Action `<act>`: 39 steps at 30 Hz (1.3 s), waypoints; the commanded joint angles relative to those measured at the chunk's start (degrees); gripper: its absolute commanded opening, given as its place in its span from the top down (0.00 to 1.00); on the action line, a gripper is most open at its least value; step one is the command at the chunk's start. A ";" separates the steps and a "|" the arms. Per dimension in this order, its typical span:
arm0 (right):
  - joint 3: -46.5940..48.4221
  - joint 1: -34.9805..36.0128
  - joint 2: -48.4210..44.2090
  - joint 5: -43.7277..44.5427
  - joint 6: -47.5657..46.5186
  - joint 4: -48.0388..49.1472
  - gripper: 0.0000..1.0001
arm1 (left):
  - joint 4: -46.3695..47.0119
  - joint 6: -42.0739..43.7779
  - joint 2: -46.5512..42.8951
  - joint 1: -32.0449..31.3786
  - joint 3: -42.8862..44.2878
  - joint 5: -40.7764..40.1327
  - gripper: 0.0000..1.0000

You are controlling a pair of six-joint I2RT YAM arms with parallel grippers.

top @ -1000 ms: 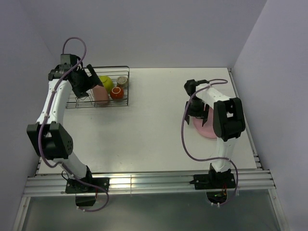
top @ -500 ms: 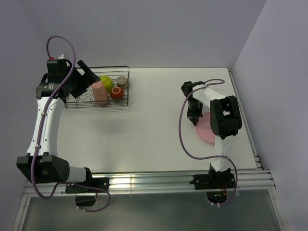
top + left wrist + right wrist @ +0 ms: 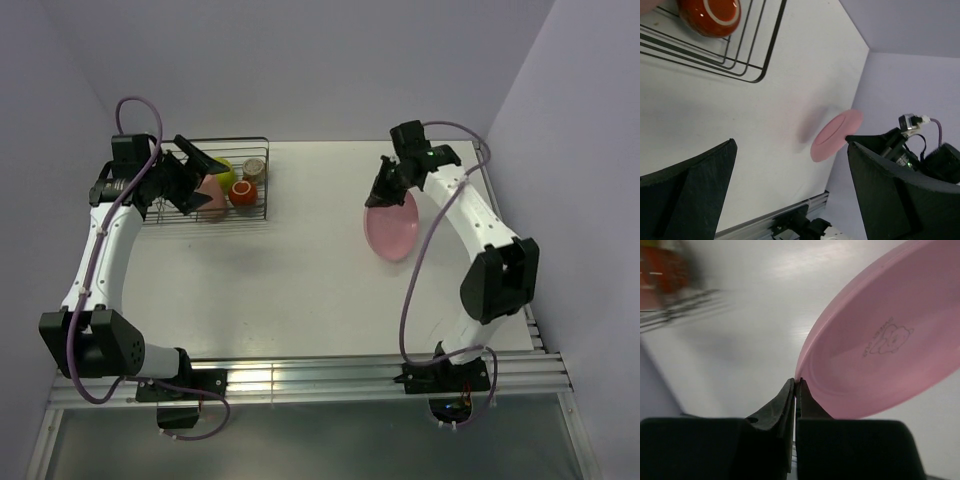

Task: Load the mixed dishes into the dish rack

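right claw [image 3: 384, 187] [image 3: 795, 382] is pinching the rim of the large flat pink plate [image 3: 392, 228] [image 3: 875, 355] [image 3: 835, 136], its two dark fingers closing to a narrow slit with only the plate's thin edge between them. the plate is hanging over the right half of the white table [image 3: 300, 270], well apart from the rectangular dark metal wire dish rack [image 3: 250, 216] [image 3: 757, 55] at the far left. it is tilting rather than lying flat: from above it is reading as an oval whose long axis is running from the gripped far edge towards the near edge of the table. in the left wrist view it is showing almost edge-on, with a soft shadow lying on the table beside it and not touching it. the face showing to the right wrist camera is smooth and matte, carrying a raised ring and a small printed mark.

left claw [image 3: 208, 183] [image 3: 791, 144] is standing wide apart above the rack, gripping nothing. inside the rack are sitting the lime-green bowl [image 3: 222, 170], the small beige-grey round cup [image 3: 254, 169], the small glossy orange-red mug [image 3: 243, 193] [image 3: 710, 15] and the salmon-pink cup [image 3: 212, 186], the last partly hidden by the claw.

the table is plain and matte, with pale lavender walls enclosing it on three sides and a ribbed aluminium rail [image 3: 300, 378] running along its near edge.
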 commanded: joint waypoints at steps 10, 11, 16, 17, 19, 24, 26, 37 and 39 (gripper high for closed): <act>-12.39 0.25 -14.74 -18.54 26.17 55.41 1.00 | 15.79 -31.77 -5.98 -6.08 -0.61 4.78 0.01; -13.27 0.25 -14.91 -18.80 27.84 59.36 1.00 | 18.81 -41.82 -7.66 -6.70 -3.26 5.14 0.01; -19.33 1.74 -14.39 -17.23 39.01 84.68 1.00 | 29.38 -61.24 -15.75 -14.07 -11.89 -2.75 0.01; -20.30 2.79 -13.78 -16.70 40.24 88.54 1.00 | 30.08 -62.83 -15.76 -14.69 -11.90 -3.20 0.01; -21.98 4.11 -13.33 -14.68 42.10 96.65 1.00 | 30.27 -65.91 -15.50 -15.66 -10.41 -3.30 0.01; -20.84 8.85 -14.03 -12.40 40.61 100.71 1.00 | 23.60 -73.03 -17.08 -18.22 -7.59 -6.98 0.01; -19.96 10.00 -14.82 -11.61 38.68 100.97 1.00 | 22.01 -74.44 -17.43 -18.30 -6.10 -7.51 0.01; -20.22 14.31 -14.12 -7.83 43.24 110.11 1.00 | 21.39 -77.79 -15.33 -18.74 -0.75 -10.24 0.01; -19.87 14.66 -14.12 -6.86 43.59 110.29 1.00 | 21.30 -77.43 -14.71 -19.36 -0.21 -10.07 0.01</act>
